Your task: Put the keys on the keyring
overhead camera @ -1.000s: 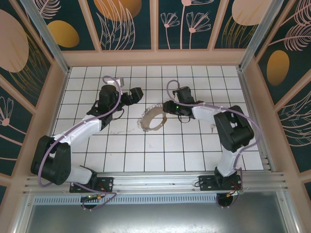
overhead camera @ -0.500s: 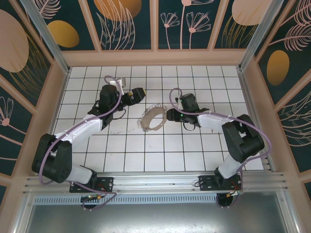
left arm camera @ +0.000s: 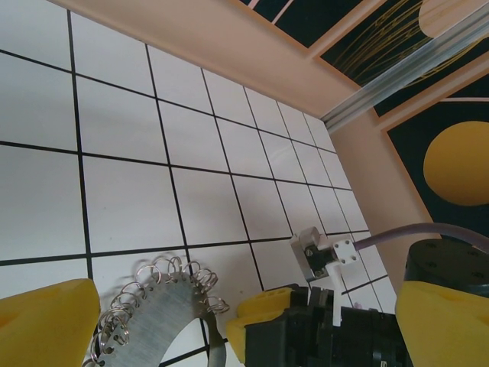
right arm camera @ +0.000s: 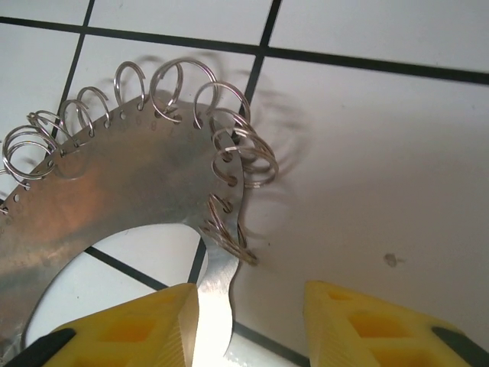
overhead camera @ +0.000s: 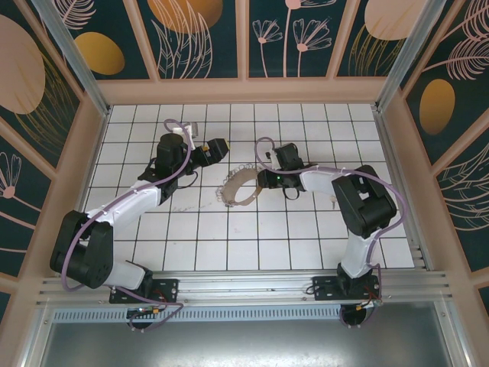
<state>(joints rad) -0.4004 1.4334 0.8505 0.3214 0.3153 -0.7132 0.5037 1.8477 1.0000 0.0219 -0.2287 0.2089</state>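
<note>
Jaws of the right gripper (right arm camera: 248,306) stand partly apart astride the thin end of the keyring (right arm camera: 114,183), lying flat on the tiles (right arm camera: 382,153); those of the left gripper (overhead camera: 216,147) gape wide nearby. Closing off-centre could push the flat hoop sideways or snag its wire rings (right arm camera: 237,164).

Robot lab test cell, not a home. I work over a white gridded floor (overhead camera: 229,237). Botanical-print wall panels (overhead camera: 202,38) at 9, 12 and 3 o'clock; aluminium mounting rail (overhead camera: 252,284) at 6.
</note>
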